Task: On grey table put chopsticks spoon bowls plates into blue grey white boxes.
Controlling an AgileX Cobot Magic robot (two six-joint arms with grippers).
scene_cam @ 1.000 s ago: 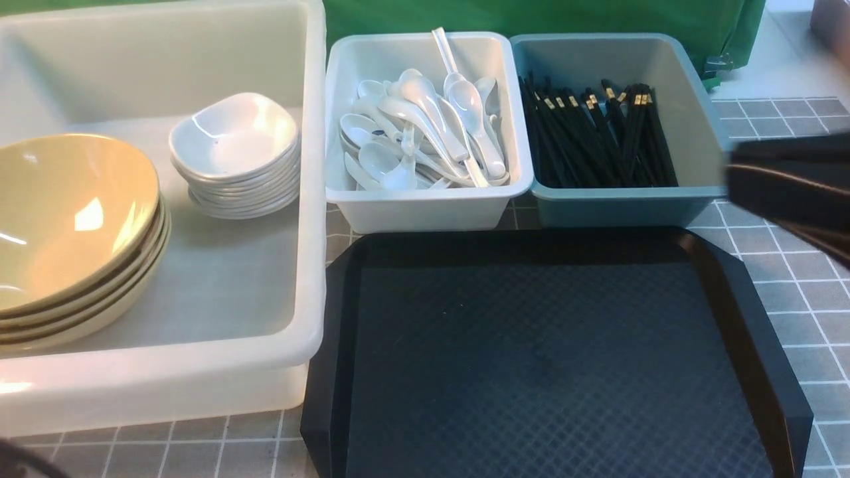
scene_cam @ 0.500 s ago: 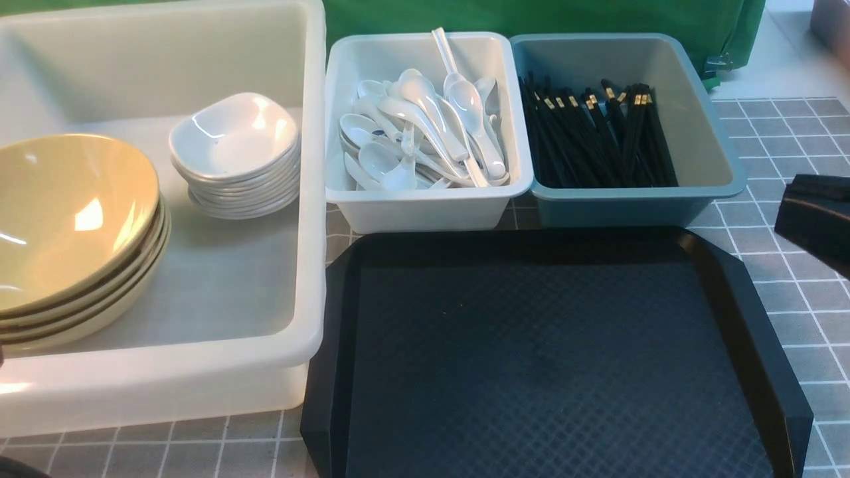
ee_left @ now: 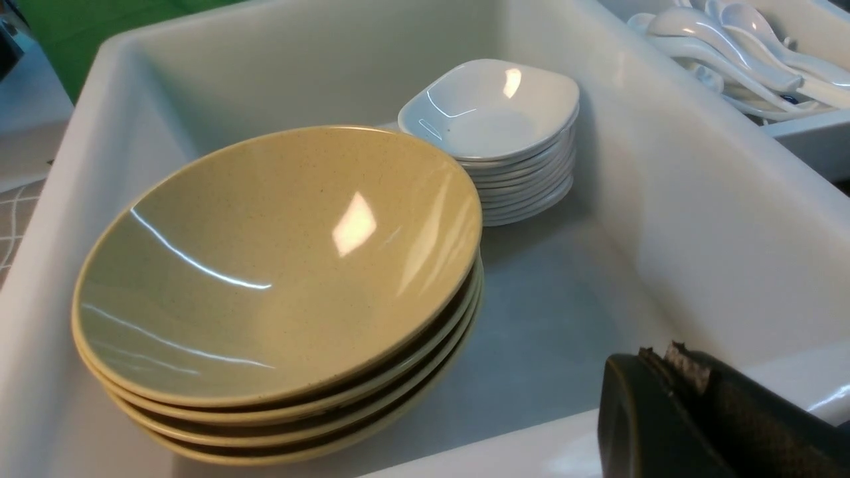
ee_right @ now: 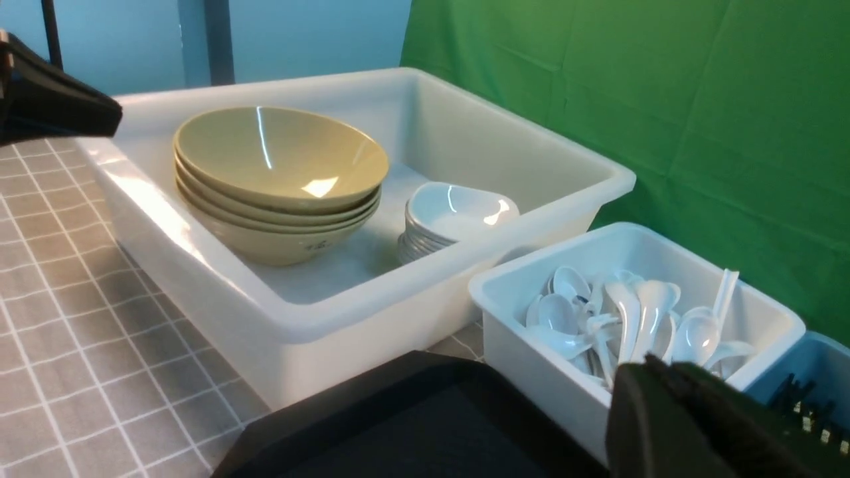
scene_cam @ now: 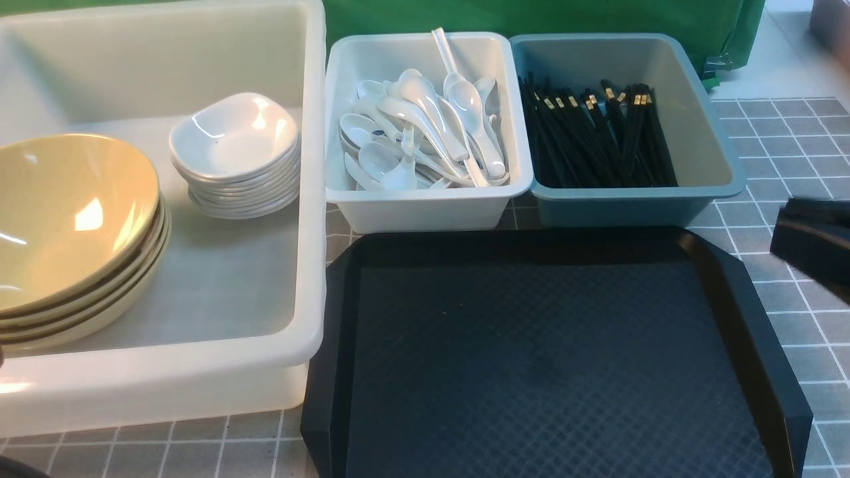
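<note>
Several yellow bowls (scene_cam: 66,219) and a stack of small white plates (scene_cam: 232,143) sit in the large white box (scene_cam: 312,199). White spoons (scene_cam: 425,133) fill the small white box (scene_cam: 425,206). Black chopsticks (scene_cam: 597,139) lie in the blue-grey box (scene_cam: 624,206). My right gripper (scene_cam: 780,236) is shut and empty at the right edge, beside the tray's far right corner. In the right wrist view, the right gripper (ee_right: 647,365) points toward the spoons (ee_right: 624,318). My left gripper (ee_left: 657,355) is shut and empty over the large box's near rim (ee_left: 531,445), by the bowls (ee_left: 279,265).
An empty black tray (scene_cam: 551,358) lies on the grey tiled table (scene_cam: 797,332) in front of the two small boxes. A green cloth (scene_cam: 531,16) hangs behind the boxes.
My right gripper has drawn back from the blue-grey box's right corner, toward the right edge and lower in the front view. Nothing in the boxes has moved.
</note>
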